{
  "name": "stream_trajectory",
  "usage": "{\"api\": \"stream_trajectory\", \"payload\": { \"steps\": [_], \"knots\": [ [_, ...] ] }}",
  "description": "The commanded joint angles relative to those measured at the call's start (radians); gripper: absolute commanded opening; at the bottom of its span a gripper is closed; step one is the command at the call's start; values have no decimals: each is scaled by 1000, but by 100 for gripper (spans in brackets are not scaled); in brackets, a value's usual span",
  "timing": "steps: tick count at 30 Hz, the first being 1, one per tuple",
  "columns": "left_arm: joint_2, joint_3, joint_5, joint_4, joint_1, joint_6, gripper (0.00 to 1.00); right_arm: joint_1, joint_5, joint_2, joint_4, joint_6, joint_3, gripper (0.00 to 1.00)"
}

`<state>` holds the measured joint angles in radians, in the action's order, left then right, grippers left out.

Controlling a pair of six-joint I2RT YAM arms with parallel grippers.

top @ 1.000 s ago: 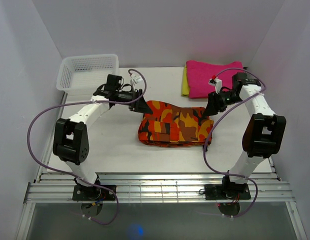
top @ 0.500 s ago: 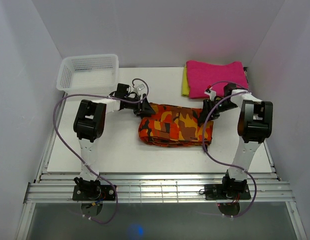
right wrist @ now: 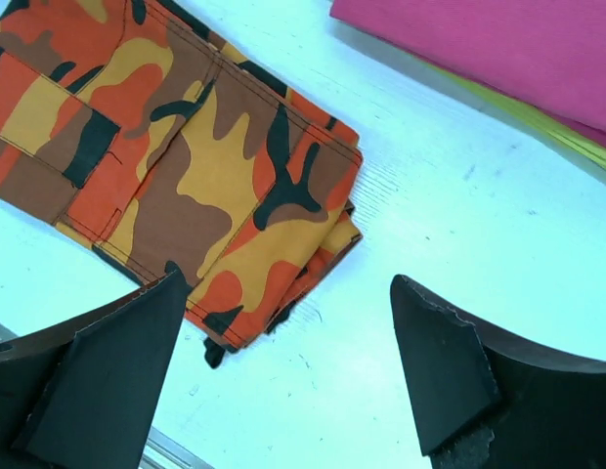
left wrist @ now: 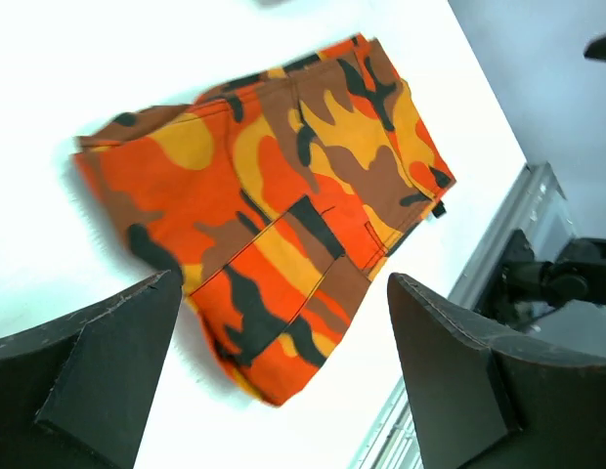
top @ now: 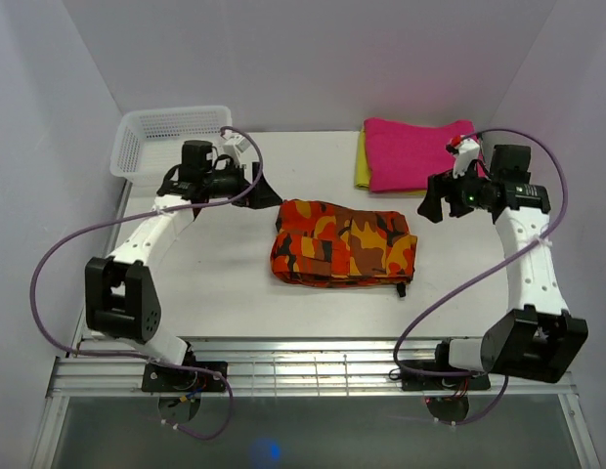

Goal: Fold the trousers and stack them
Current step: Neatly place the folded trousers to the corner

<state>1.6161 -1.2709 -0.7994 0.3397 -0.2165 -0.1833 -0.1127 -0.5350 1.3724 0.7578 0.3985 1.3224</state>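
Observation:
The camouflage trousers (top: 344,242) lie folded into a flat bundle in the middle of the white table. They also show in the left wrist view (left wrist: 274,205) and the right wrist view (right wrist: 176,166). My left gripper (top: 265,191) is open and empty, raised off the bundle's far left corner. My right gripper (top: 430,202) is open and empty, raised off the bundle's far right corner. Neither gripper touches the cloth.
A folded magenta-pink cloth (top: 417,151) lies on a yellow folded cloth (top: 362,166) at the back right; both show in the right wrist view (right wrist: 498,49). A white mesh basket (top: 171,139) stands at the back left. The table's metal front rail (top: 303,371) runs along the near edge.
Both grippers were above the bundle's far corners half a second ago. The right one has lifted and both have pulled back outward, away from the trousers, which stay folded in place.

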Motion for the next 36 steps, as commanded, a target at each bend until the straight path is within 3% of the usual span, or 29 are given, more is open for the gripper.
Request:
{"api": "stream_trajectory", "payload": {
  "steps": [1, 5, 10, 18, 25, 29, 32, 36],
  "knots": [
    [-96, 85, 107, 77, 60, 55, 98, -16, 108, -30, 41, -27, -124, 90],
    [-119, 125, 164, 146, 88, 41, 98, -56, 43, 51, 158, -58, -208, 92],
    [-73, 159, 109, 213, 94, -16, 98, -82, -71, 120, 68, -130, -337, 92],
    [-30, 278, -10, 108, 94, -79, 98, -81, -134, 223, -93, -265, -457, 90],
    [105, 268, -32, 22, 68, -137, 98, -73, -79, 356, -179, -320, -473, 92],
    [195, 252, -30, -27, 28, -169, 98, -38, -117, 402, -245, -345, -476, 100],
    [235, 243, -35, -50, -4, -194, 98, -13, -112, 419, -298, -351, -485, 88],
    [257, 260, -83, -116, -23, -246, 96, -12, -94, 429, -276, -317, -448, 58]
  ]
}}
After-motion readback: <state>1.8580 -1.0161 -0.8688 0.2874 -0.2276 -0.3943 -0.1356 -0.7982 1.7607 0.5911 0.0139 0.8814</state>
